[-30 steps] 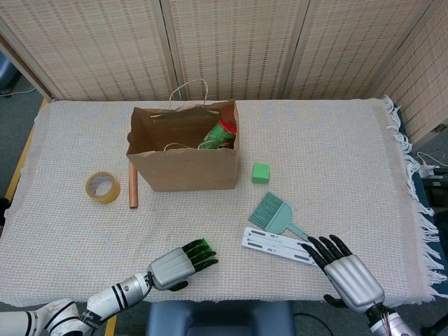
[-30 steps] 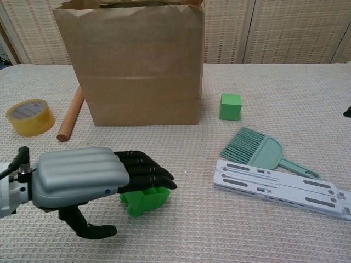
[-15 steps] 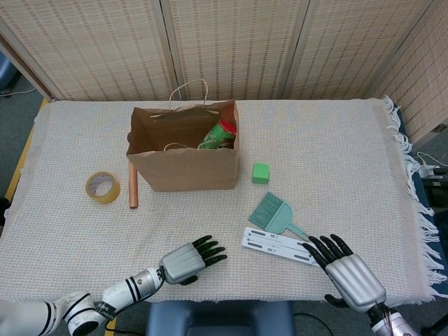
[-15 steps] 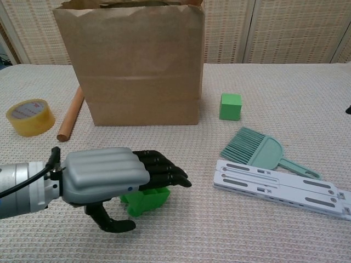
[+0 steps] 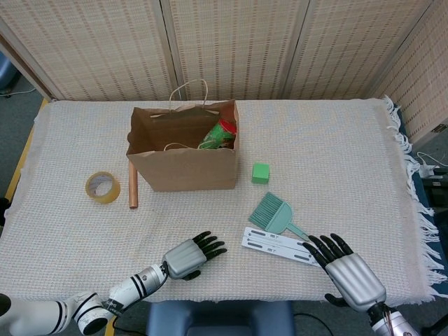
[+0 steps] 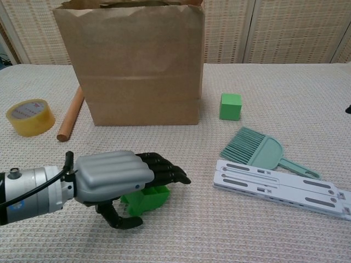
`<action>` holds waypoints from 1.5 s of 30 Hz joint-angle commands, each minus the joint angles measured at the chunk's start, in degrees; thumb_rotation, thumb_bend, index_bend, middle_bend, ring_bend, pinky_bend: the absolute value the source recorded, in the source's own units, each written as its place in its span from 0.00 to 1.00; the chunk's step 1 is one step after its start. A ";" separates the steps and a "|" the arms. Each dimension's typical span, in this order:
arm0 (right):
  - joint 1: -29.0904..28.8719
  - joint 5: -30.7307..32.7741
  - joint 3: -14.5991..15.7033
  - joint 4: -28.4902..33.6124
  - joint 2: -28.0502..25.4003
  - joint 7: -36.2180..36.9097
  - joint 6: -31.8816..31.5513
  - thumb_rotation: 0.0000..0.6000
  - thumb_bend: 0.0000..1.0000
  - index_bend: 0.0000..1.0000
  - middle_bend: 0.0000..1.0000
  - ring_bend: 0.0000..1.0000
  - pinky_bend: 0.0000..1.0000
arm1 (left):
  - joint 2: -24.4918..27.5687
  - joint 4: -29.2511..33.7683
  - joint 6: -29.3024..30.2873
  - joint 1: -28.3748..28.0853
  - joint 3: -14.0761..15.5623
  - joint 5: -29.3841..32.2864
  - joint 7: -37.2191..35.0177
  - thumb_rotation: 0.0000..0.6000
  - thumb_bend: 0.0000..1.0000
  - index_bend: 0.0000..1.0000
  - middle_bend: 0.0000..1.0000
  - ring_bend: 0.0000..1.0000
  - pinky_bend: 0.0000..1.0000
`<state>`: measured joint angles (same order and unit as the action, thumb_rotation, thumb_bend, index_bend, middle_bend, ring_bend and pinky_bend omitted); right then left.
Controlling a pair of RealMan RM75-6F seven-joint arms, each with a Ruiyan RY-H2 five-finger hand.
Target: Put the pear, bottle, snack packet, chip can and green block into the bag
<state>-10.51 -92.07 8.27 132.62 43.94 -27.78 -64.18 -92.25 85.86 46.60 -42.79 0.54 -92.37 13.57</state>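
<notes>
**A:** What does the head view tell you about progress?

**B:** The brown paper bag with twine handles (image 5: 183, 154) stands open at the back of the cloth-covered table (image 5: 364, 147). Inside I can make out something red-capped and something green, likely the chip can and another item, but I cannot tell exactly which are in. The small green cube (image 5: 260, 172) sits on the cloth just right of the bag. The left hand (image 5: 189, 256) lies low near the front edge, and whatever is under it is hidden here. The right hand (image 5: 348, 271) rests empty with fingers spread, near the white flat strip (image 5: 278, 246).

**A:** And the chest view?

**B:** The left hand (image 6: 118, 175) arches over a bright green plastic piece (image 6: 146, 198), fingers above and thumb below, touching it; I cannot tell whether it truly grips. So at least one green thing remains outside the bag. The right hand is out of frame.
</notes>
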 commanded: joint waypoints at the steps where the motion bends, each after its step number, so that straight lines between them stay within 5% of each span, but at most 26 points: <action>1: 0.04 -0.05 -0.03 -0.01 0.01 -0.01 -0.02 1.00 0.06 0.00 0.00 0.00 0.00 | -0.21 -0.39 0.23 -0.17 0.05 0.39 -0.24 1.00 0.39 0.00 0.00 0.00 0.05; 10: 0.21 -0.46 -0.05 0.09 -0.04 0.08 -0.04 1.00 0.06 0.00 0.00 0.00 0.00 | -1.19 -1.94 1.06 -0.06 0.77 1.39 -0.24 1.00 0.40 0.01 0.00 0.00 0.10; 14: 0.23 -0.54 -0.05 0.01 -0.01 0.07 0.09 1.00 0.06 0.00 0.00 0.00 0.00 | -1.25 -2.38 1.32 0.03 0.93 1.98 -0.13 1.00 0.45 0.15 0.04 0.02 0.19; 16: 0.25 -0.63 -0.05 -0.02 0.06 0.06 0.15 1.00 0.06 0.00 0.00 0.00 0.00 | -1.23 -2.35 1.42 0.08 0.96 2.36 0.54 1.00 0.51 0.28 0.16 0.10 0.30; 20: 0.27 -0.69 -0.10 -0.05 0.12 0.11 0.16 1.00 0.06 0.00 0.00 0.00 0.00 | -0.83 -2.07 1.41 0.02 1.48 2.41 2.64 1.00 0.62 0.52 0.48 0.44 0.60; 23: 0.27 -0.62 -0.13 -0.09 0.12 0.10 0.25 1.00 0.06 0.00 0.00 0.00 0.00 | -0.16 -1.49 1.92 0.09 1.89 2.03 4.07 1.00 0.64 0.60 0.59 0.56 0.70; 29: 0.36 -0.91 -0.11 -0.05 0.07 0.33 0.21 1.00 0.06 0.00 0.00 0.00 0.00 | 2.94 1.83 5.58 1.08 1.32 1.58 4.61 1.00 0.64 0.64 0.64 0.60 0.73; 38: 0.59 -1.64 0.12 0.00 -0.14 0.81 0.19 1.00 0.06 0.00 0.00 0.00 0.00 | 14.12 12.04 14.05 4.85 -2.37 5.03 4.41 1.00 0.64 0.65 0.65 0.60 0.72; 45: 0.89 -2.50 0.42 0.12 -0.10 0.64 0.18 1.00 0.06 0.00 0.00 0.00 0.00 | 21.22 18.29 24.06 10.16 -10.34 15.55 -2.54 1.00 0.65 0.66 0.65 0.60 0.71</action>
<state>-9.64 -94.56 8.68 132.74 43.83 -27.15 -63.99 -72.76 101.88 67.19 -34.81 -6.63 -80.29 13.80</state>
